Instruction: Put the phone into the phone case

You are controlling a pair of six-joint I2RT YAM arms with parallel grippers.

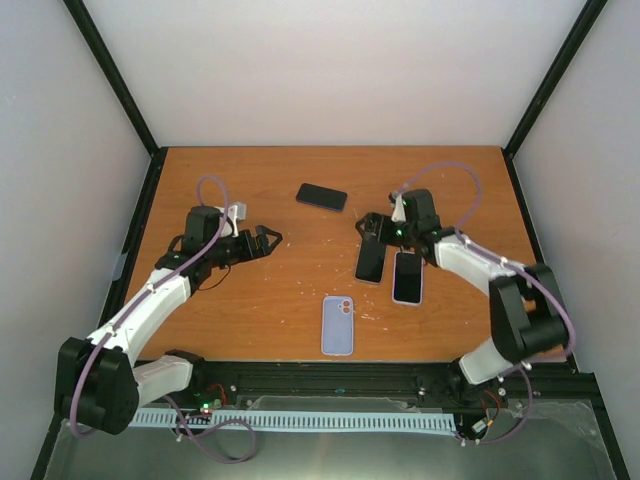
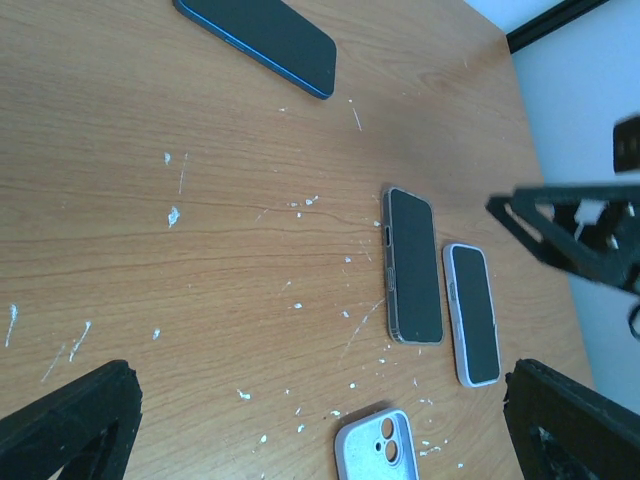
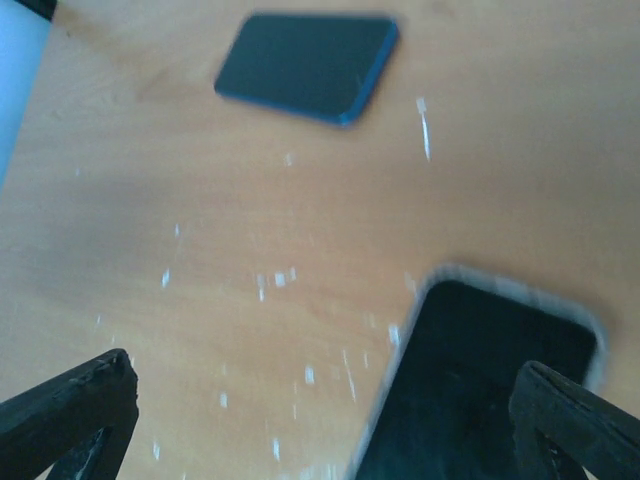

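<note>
R gripper [image 1: 373,231]: jaws spread wide, nothing pinched, hanging over far end of black phone [image 1: 370,263]. Phone lies flat on table [image 1: 250,310], clear case [image 2: 389,270] rim round it. L gripper [image 1: 268,241] also spread, empty, well left of that phone. White-rimmed phone [image 1: 407,277] just right of it, lilac one [image 1: 337,326] near-left, blue phone [image 1: 321,196] far-left.

near left: bench [image 1: 240,320] lying free | centre near: lavender case [image 1: 338,325] sitting apart from left end effector [image 1: 268,241], gap running between | right: dark phone [image 1: 371,262] and white-edged phone [image 1: 407,277] lying side by side, blocking below right end effector [image 1: 371,230] | far: blue phone [image 1: 321,196] sitting alone
</note>
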